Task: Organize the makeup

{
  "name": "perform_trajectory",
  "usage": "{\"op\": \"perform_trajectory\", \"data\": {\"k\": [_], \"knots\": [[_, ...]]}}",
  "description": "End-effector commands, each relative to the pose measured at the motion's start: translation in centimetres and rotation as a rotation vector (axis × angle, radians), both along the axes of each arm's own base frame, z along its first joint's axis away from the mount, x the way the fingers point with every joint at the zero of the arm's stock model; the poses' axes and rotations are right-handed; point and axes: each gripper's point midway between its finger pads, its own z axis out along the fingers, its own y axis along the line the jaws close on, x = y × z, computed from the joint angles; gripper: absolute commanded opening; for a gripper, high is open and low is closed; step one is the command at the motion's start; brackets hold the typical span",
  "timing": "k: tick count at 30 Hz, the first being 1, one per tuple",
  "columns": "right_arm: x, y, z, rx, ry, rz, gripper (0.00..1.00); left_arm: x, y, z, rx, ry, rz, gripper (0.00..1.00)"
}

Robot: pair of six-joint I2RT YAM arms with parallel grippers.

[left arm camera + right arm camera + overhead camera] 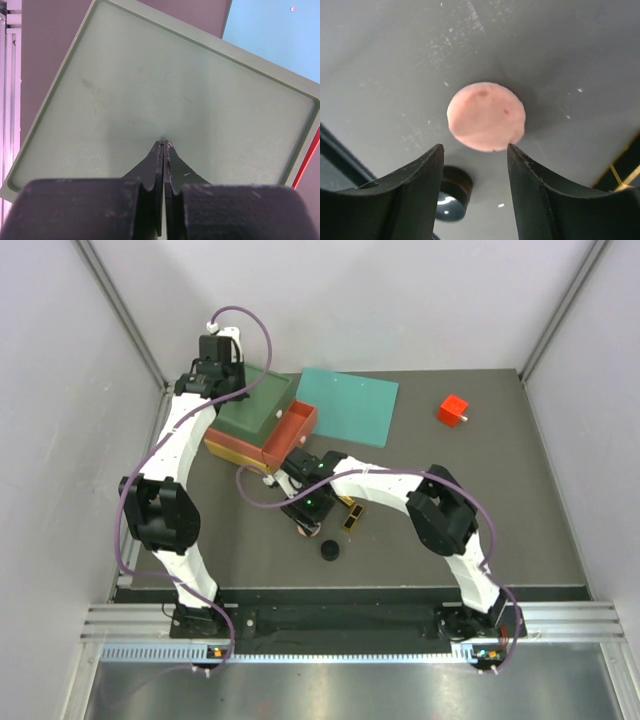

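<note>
The pink flat disc [486, 116] lies on the dark table, just ahead of my right gripper [475, 147], which is open and empty above it with one finger on each side. In the top view this gripper [305, 520] is at the table's middle, over the disc [302, 532]. The small black round jar [452, 192] stands close behind the left finger and also shows in the top view [330, 551]. A black-and-gold case [352, 517] lies just right of the gripper. My left gripper [164, 143] is shut and empty, its tips at the green lid [165, 90]. No tubes are in view.
The green lid [250, 400] tops a red and yellow organizer box at the back left, with a red drawer [290, 435] pulled out. A teal mat [350, 405] lies beside it. A red cube [453, 410] sits at the back right.
</note>
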Motion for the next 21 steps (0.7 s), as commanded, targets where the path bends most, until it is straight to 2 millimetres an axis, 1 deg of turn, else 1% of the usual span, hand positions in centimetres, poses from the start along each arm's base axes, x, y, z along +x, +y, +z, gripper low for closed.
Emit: {"op": "perform_trajectory", "data": {"k": [1, 7, 8, 10, 11, 12, 14, 17, 18, 21], "knots": [[0.6, 2.3, 0.0, 0.047, -0.049, 0.003, 0.53, -3.1, 0.7, -7.9, 0.032, 0.281, 0.004, 0.00], [0.5, 2.6, -1.8, 0.003, -0.070, 0.004, 0.47, -3.1, 0.4, -7.9, 0.017, 0.279, -0.006, 0.00], [0.6, 2.6, -1.9, -0.002, -0.084, 0.002, 0.42, -3.2, 0.4, -7.8, 0.017, 0.279, -0.006, 0.00], [0.8, 2.5, -2.2, -0.017, -0.107, 0.000, 0.35, -3.1, 0.4, -7.7, 0.017, 0.276, -0.006, 0.00], [0.8, 2.5, -2.2, -0.022, -0.111, 0.004, 0.28, -3.2, 0.4, -7.6, 0.017, 0.275, -0.006, 0.00], [0.9, 2.5, -2.2, -0.026, -0.114, 0.003, 0.24, -3.2, 0.4, -7.7, 0.018, 0.276, -0.005, 0.00], [0.9, 2.4, -1.9, -0.020, -0.126, 0.004, 0.17, -3.3, 0.4, -7.5, 0.018, 0.270, -0.003, 0.00], [1.0, 2.1, -1.0, -0.014, -0.146, -0.001, 0.11, -3.4, 0.4, -7.7, 0.017, 0.276, -0.003, 0.00], [1.1, 2.1, -0.6, -0.009, -0.157, -0.004, 0.11, -3.5, 0.4, -7.9, 0.017, 0.281, -0.003, 0.00], [0.6, 2.0, 1.4, 0.035, -0.162, 0.003, 0.08, -3.6, 0.6, -7.8, 0.025, 0.280, 0.002, 0.00]]}}
